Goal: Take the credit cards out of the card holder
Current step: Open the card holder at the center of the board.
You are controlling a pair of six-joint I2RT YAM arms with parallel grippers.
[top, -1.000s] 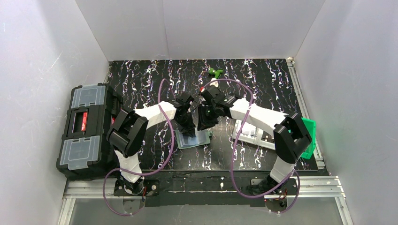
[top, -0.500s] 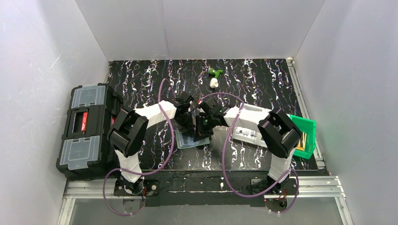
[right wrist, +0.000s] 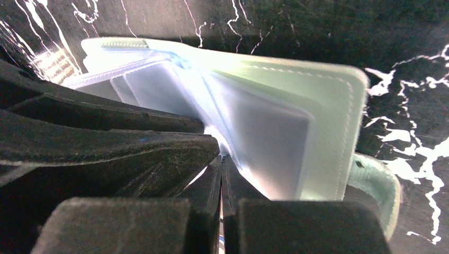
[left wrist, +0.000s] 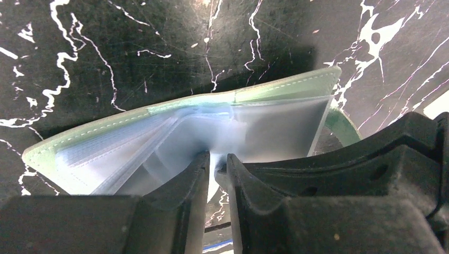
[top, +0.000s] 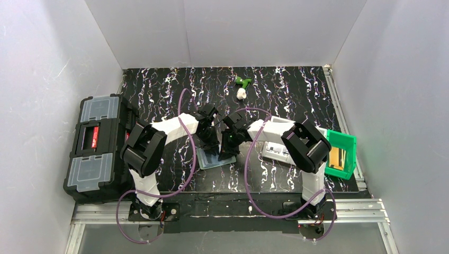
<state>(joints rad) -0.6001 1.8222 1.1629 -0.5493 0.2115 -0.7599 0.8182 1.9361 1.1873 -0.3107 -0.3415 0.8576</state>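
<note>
- Left wrist view: left hand (left wrist: 217, 168), nearly closed, is at a clear leaf of the card holder (left wrist: 174, 124), which lies open on the surface (left wrist: 106, 47).
- Right hand (right wrist: 222, 177) is clamped shut at its pockets; whether it holds anything is unclear.
- Next, probably: slide a credit card out, holder pinned.

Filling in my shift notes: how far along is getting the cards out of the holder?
Done: the card holder lies open on the table, clear sleeves fanned. In hand: the left gripper is slightly open at a sleeve, the right gripper is shut at the sleeves' edge; whether it has a card, I cannot tell. Left: no card shows outside the holder.
</note>
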